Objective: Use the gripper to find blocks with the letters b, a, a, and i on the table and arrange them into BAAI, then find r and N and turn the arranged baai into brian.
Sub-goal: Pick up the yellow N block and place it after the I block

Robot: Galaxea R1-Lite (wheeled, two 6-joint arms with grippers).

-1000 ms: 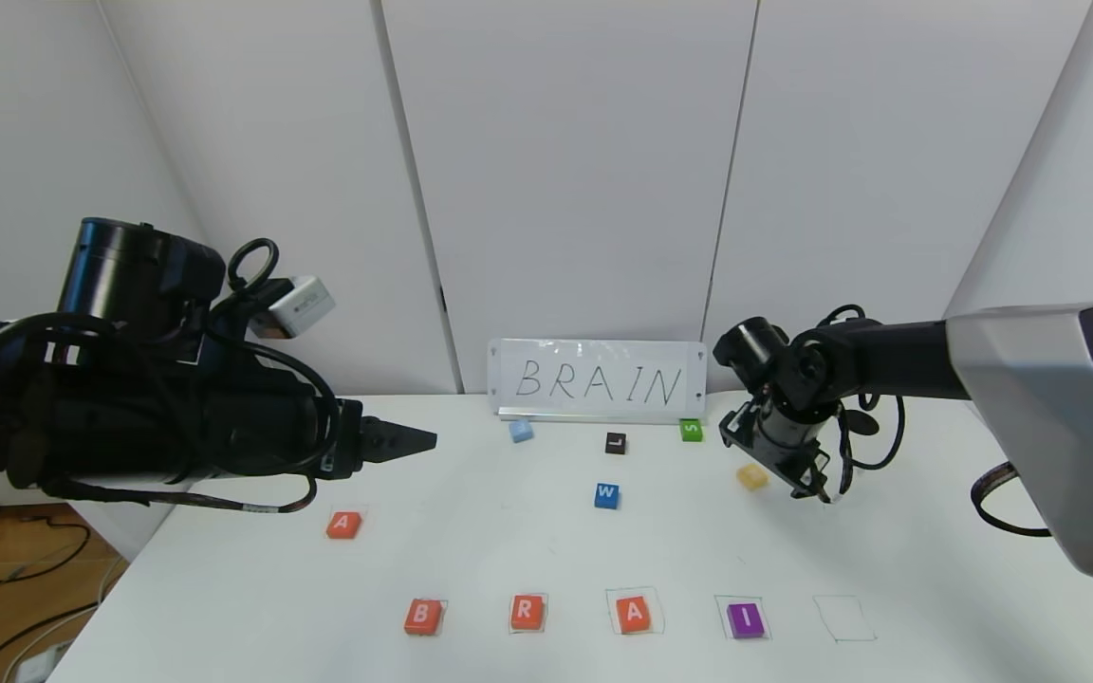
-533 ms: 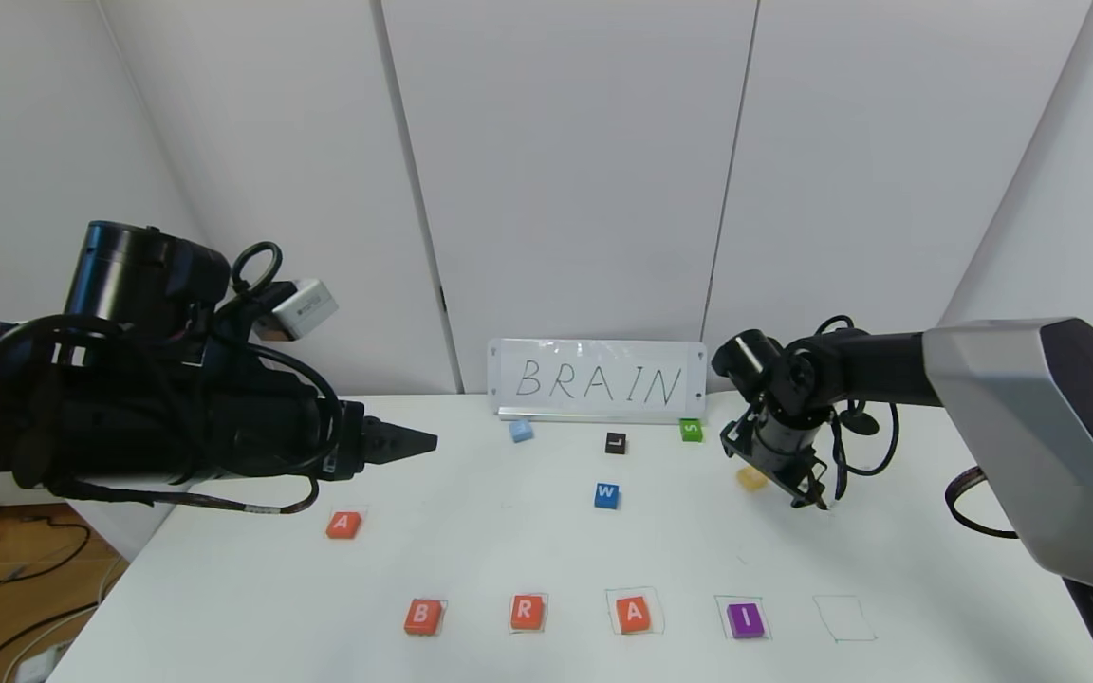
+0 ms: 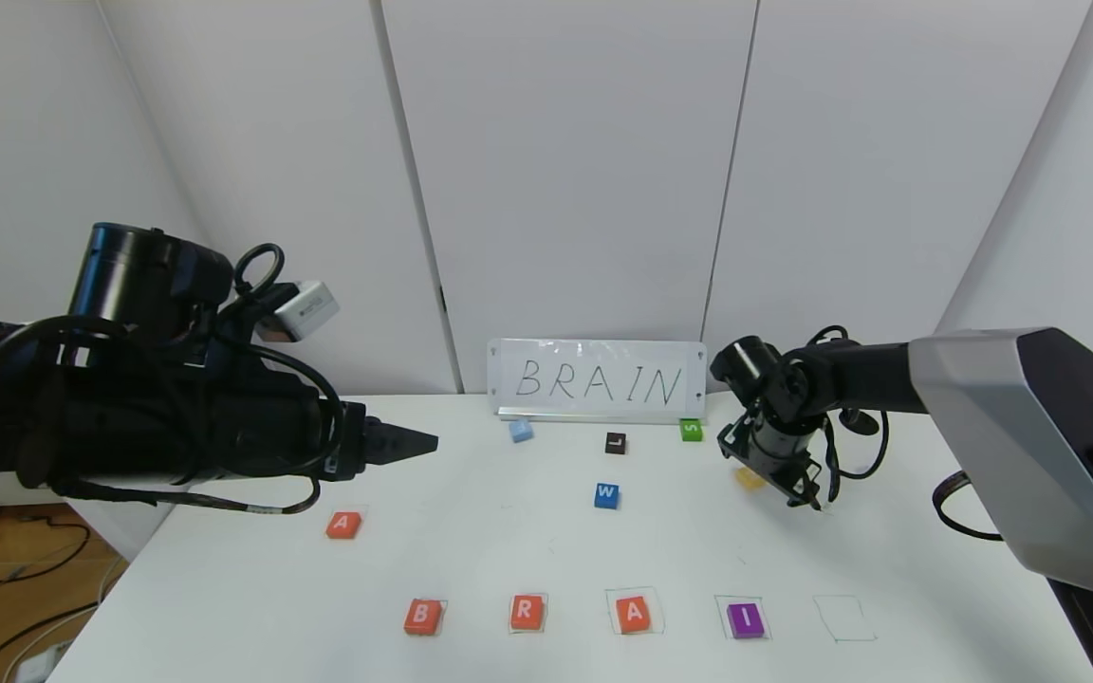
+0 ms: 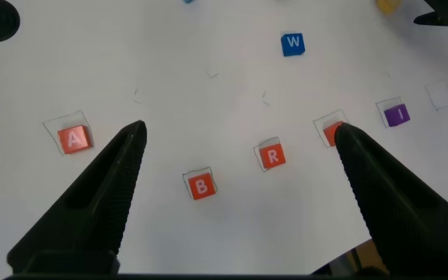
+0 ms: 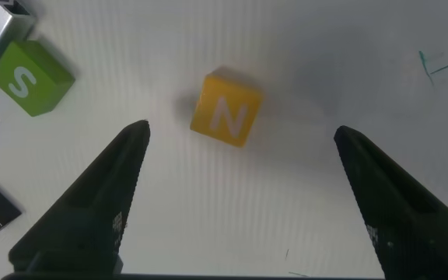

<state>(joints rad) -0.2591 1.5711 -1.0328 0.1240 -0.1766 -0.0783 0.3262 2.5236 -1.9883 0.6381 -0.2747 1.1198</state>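
The front row on the table [image 3: 546, 550] is reading B [image 3: 422, 616], R [image 3: 527, 612], A [image 3: 633, 615], I [image 3: 746, 619], each in a pen-drawn square, with one last square [image 3: 845, 618] at the lower right of the head view standing bare. So the step in hand looks like fetching the N.

The yellow N block [image 5: 225, 109] is lying in the right middle of the head view, just beside the green S block [image 3: 691, 430]. The right gripper [image 3: 798, 484] is hanging over it with its fingers spread wide; in the right wrist view the block is sitting between the two fingers, nearer one of them and not touched by either.

The left gripper [image 3: 404, 441] is hovering at the left middle of the head view, fingers spread and holding nothing, above the spare A block [image 3: 343, 524].

Next, I judge, the right gripper needs centring on the N, lowering, pinching, then carrying it to the bare square beside the I.
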